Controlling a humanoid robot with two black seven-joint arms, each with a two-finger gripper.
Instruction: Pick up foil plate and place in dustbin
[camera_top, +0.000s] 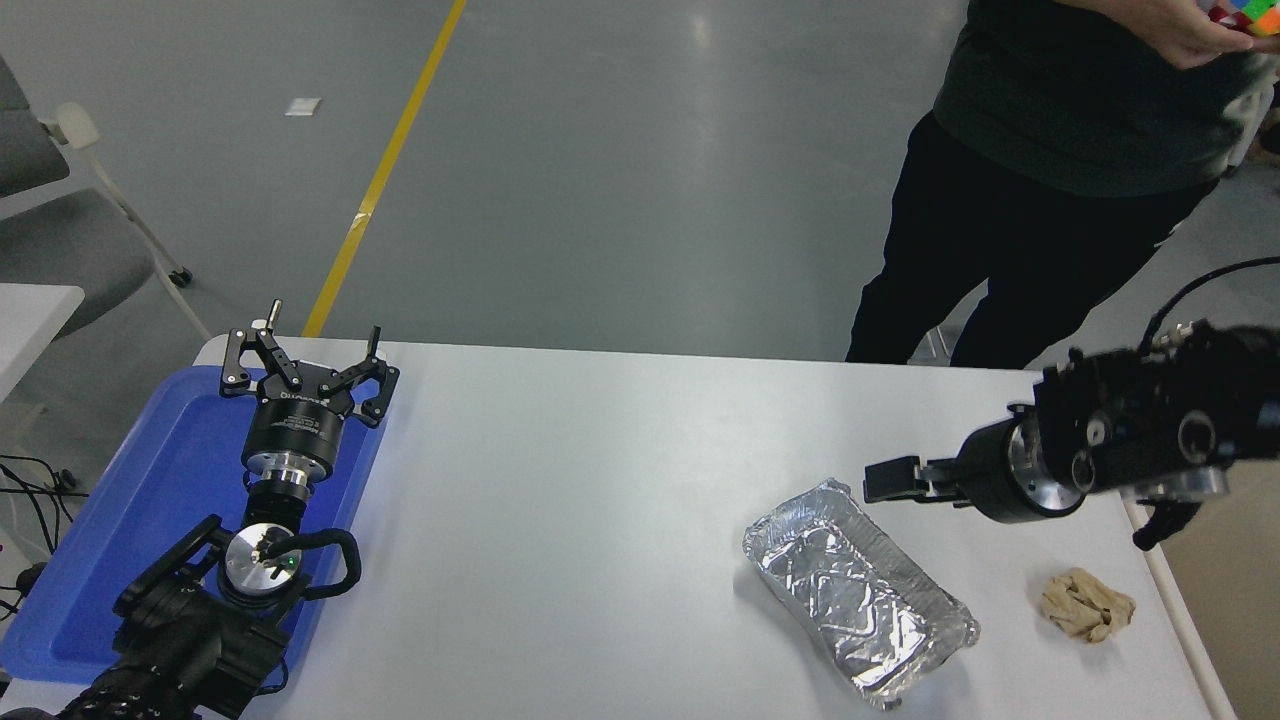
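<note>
The foil plate (860, 590) lies on the white table (600, 500) right of the middle, shiny and crinkled, its long side running diagonally toward the front right. My right gripper (872, 481) comes in from the right edge, well above the table and pointing left. It hovers just beyond the plate's far corner and holds nothing. It shows side-on, so I cannot tell how it stands. The dustbin (1185, 630) is at the right edge, with only its white rim and some beige interior in view. My left gripper (305, 360) is parked open at the left.
A crumpled tan paper ball (1087, 603) lies between the foil plate and the dustbin. A flat blue tray (120, 520) sits under the left arm. A person (1050, 150) stands at the far right side, holding a coloured cube (1240, 15).
</note>
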